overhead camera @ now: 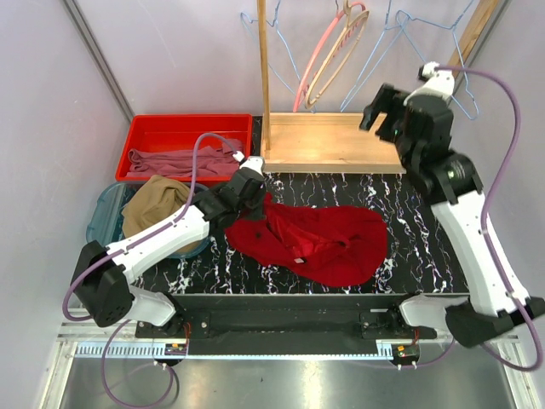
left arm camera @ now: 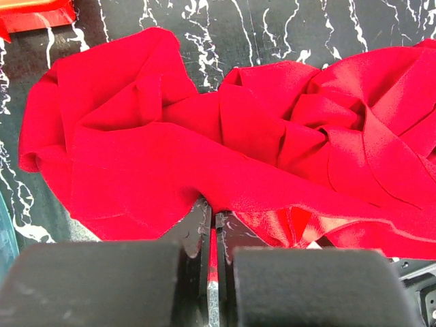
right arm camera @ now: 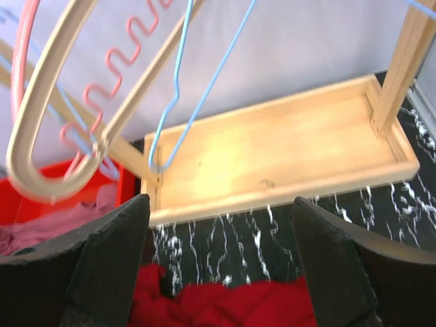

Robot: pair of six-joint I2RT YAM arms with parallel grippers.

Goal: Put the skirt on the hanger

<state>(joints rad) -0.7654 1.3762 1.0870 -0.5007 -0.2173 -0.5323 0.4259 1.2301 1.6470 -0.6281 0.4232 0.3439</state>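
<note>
My left gripper (left arm camera: 212, 231) pinches the red skirt (overhead camera: 315, 239); right gripper (right arm camera: 221, 211) gapes empty; hanger (right arm camera: 176, 94) bare.

Other garments in bins (overhead camera: 100, 217) left – skirt mid-table, hangers (overhead camera: 336, 58) behind.

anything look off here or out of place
No: the left end effector is shut on the dark red skirt crumpled on the table, while the tan cloth sits bunched in the teal bin at the left. The right end effector is open and empty.
</note>
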